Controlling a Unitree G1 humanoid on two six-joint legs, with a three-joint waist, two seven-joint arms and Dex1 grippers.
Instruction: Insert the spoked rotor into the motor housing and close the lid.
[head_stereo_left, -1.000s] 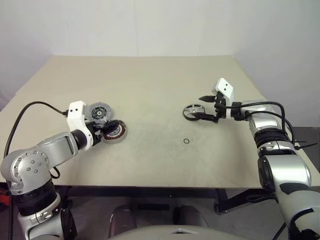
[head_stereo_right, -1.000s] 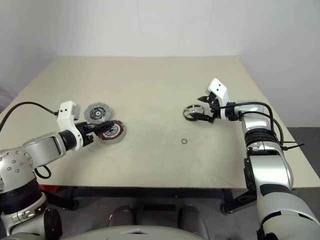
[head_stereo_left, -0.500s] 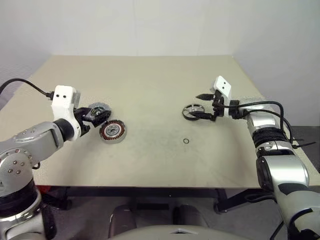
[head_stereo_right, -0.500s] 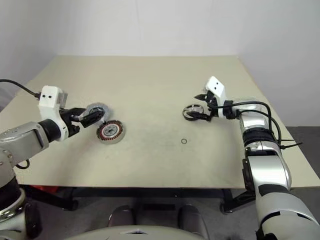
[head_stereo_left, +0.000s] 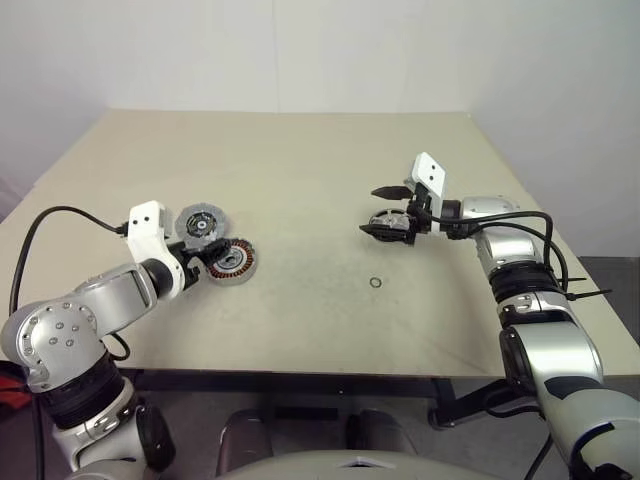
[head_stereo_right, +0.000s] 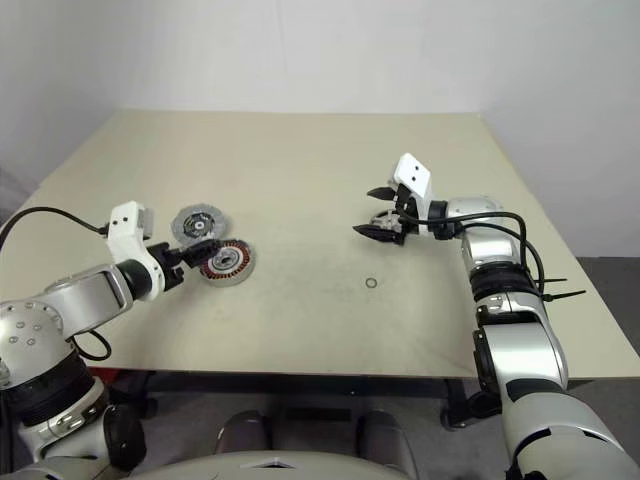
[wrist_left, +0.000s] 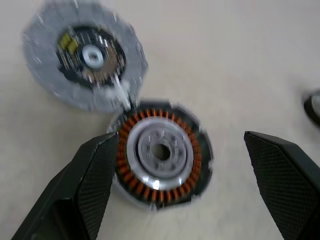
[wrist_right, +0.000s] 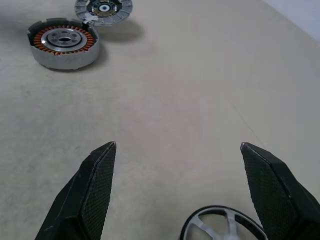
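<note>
Now the housing (head_stereo_left: 231, 263) sits on the left side of the beige counter (head_stereo_left: 300, 160), its copper windings facing up. The lid (head_stereo_left: 200, 223) lies flat just beyond it, on the far-left side, the two touching or nearly so at their rims. The left claw (wrist_left: 175, 190) hovers at the housing with its fingers (wrist_left: 90, 185) spread wide; in the left wrist view the housing lies between them, close by one finger, and nothing is gripped.

Over on the right side, the rotor (head_stereo_left: 385, 222) rests on the counter, well apart from the housing. The right claw (head_stereo_left: 385, 210) stands wide open at it, one finger above and one below in the head views; the right wrist view shows the rotor's rim (wrist_right: 222, 225) low between the open fingers, not clamped. A tiny loose ring (head_stereo_left: 373, 284) lies on the counter nearer than the rotor.
</note>
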